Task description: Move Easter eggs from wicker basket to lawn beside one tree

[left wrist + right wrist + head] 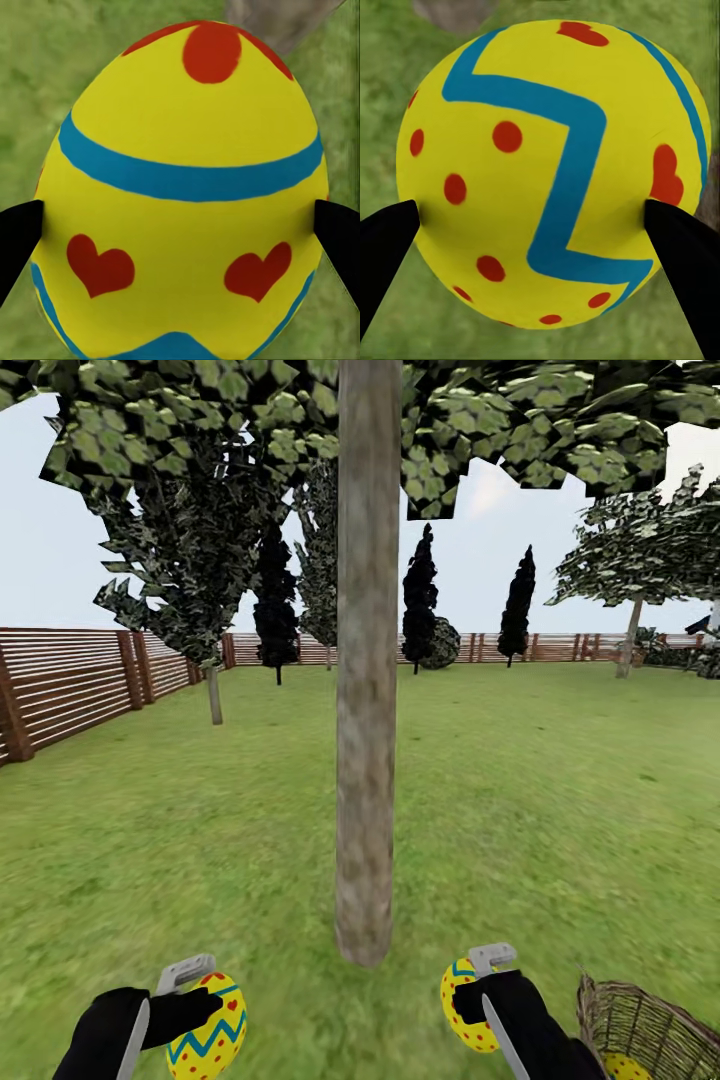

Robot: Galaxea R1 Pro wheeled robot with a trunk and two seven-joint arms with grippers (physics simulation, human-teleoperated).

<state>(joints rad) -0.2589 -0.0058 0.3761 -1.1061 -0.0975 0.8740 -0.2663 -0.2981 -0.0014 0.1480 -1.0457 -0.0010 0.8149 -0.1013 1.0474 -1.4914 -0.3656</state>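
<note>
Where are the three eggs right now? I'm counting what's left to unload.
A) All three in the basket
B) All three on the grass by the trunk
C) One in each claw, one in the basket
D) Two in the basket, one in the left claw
C: the left claw grips one egg, the right claw grips another egg, and a third egg shows inside the wicker basket.

two yellow eggs (208, 1027) (466, 1005) held up either side of the tree (366, 710) trunk, third egg (628, 1068) in the wicker basket (640, 1025), lawn (520, 810) below
</note>
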